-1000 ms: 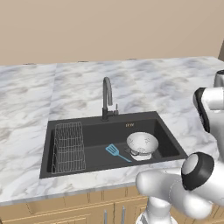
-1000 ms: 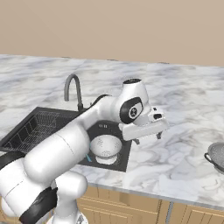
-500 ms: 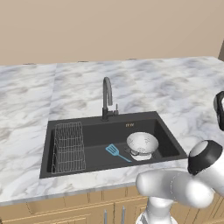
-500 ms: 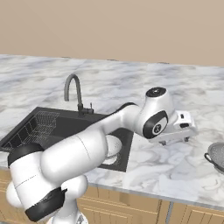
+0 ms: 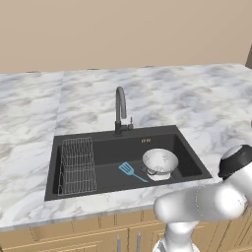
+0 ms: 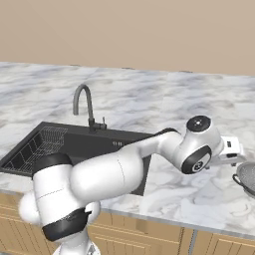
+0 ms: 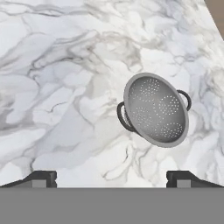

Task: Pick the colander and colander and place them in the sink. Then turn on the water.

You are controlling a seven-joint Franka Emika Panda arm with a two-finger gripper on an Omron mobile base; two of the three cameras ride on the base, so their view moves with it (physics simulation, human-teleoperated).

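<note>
Marble counter (image 5: 197,108), white with grey veins, runs the whole width of the kitchen below a plain tan wall. Nearest the onlooker, wooden cabinet fronts (image 6: 149,239) sit under the counter's front edge, and the robot's white arm (image 6: 124,169) reaches out to the right over the marble.

At the arm's end the gripper (image 7: 112,177) hangs above bare counter with its two dark fingertips (image 7: 41,177) set wide apart, nothing between them. Just ahead of it, well to the right of the basin, the darker grey colander (image 7: 155,109) sits on the marble, a round perforated bowl with two dark loop handles; in the right base view only its rim (image 6: 246,177) shows at the picture's edge.

Set into the counter, the black sink (image 5: 187,147) holds the whitish colander (image 5: 160,162) at its right end. A blue spatula (image 5: 130,171) lies just left of that bowl on the basin floor. A wire dish rack (image 5: 78,165) fills the left end.

Behind the basin stands the dark grey gooseneck tap (image 5: 120,109).
</note>
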